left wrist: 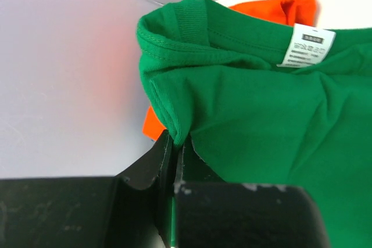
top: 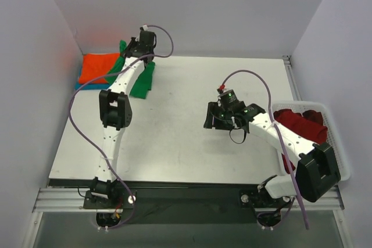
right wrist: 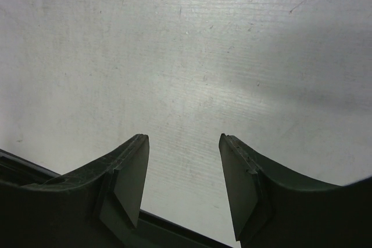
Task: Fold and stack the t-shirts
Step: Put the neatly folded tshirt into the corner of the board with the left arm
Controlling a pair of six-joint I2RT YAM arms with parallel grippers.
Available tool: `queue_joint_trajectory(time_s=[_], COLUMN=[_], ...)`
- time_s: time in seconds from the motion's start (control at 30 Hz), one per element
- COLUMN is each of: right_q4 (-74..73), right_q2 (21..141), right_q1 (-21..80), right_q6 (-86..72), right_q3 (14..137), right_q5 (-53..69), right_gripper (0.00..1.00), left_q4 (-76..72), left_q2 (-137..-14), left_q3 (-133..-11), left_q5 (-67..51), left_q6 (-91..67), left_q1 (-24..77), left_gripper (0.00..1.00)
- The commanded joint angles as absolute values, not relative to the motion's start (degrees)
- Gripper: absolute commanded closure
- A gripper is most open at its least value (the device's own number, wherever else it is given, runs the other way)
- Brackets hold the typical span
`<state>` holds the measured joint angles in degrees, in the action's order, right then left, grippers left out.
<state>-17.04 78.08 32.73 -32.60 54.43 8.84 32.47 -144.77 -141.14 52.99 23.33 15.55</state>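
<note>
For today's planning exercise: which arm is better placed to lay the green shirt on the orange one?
Left. The left gripper is shut on the green shirt, right beside the orange shirt. The right gripper hangs open and empty over the table, well away from both.

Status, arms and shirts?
Left gripper shut on bright green cotton t-shirt, beside orange tee. Right gripper open, empty. Dark red tees in white plastic basket. No obstruction.

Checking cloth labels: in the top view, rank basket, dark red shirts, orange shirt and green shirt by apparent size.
1. white basket
2. dark red shirts
3. orange shirt and green shirt: about alike; the left arm covers part of the green.
</note>
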Motion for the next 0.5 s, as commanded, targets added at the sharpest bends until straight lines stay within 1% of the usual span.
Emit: queue_joint_trajectory(time_s=[0.0, 0.33, 0.47], right_q4=[-18.54, -18.81, -18.81], right_q2=[76.73, 79.71, 80.77], right_q1=[33.22, 33.22, 33.22], right_q6=[-31.38, -31.03, -31.03], right_q3=[53.44, 53.88, 54.23], right_q5=[7.38, 7.29, 7.03], right_gripper=[0.47, 0.48, 0.48], left_q4=[24.35, 16.88, 16.35], left_q2=[-145.72, -145.81, -146.16], left_q3=[-145.98, -148.53, -150.55], left_q5=[54.41, 49.84, 48.34], left_q6=[29.27, 32.08, 32.43], left_q1=[13.89, 11.25, 10.02], left_gripper=[1.00, 1.00, 1.00])
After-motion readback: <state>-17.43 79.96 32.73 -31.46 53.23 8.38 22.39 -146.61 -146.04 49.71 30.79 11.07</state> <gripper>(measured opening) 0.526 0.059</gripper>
